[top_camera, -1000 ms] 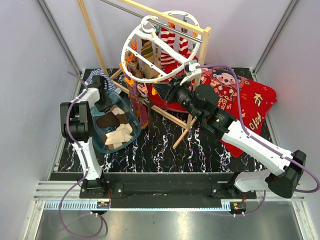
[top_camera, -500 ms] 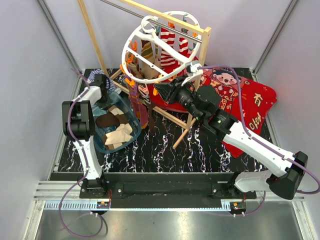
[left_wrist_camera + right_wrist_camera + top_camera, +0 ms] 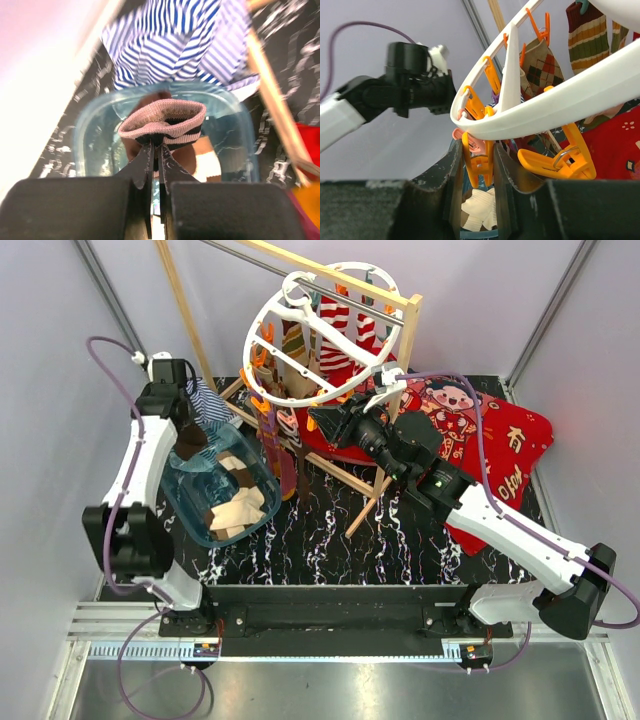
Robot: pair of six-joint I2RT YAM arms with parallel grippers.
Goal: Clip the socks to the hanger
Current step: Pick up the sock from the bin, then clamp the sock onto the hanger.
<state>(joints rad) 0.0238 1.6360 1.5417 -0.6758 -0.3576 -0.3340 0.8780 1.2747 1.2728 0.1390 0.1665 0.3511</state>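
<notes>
sock (image 3: 162, 112): soft, floppy, very light. The left end effector (image 3: 156, 149) is pinching its ribbed cuff, and it hangs over the tub (image 3: 82, 135).
clip (image 3: 479, 167): springy orange plastic on the hanger (image 3: 530, 115) rim, squeezed by the right end effector (image 3: 476, 160).
room: tight, I'd say. The wooden frame (image 3: 412, 315) and hung socks (image 3: 542, 62) crowd in.

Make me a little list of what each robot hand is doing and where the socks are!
Left gripper: shut on pink-cuffed sock, above the tub
Right gripper: shut on orange clip hanging from hanger
Tub: clear blue, more socks inside
Already hung: argyle sock, striped sock
</notes>
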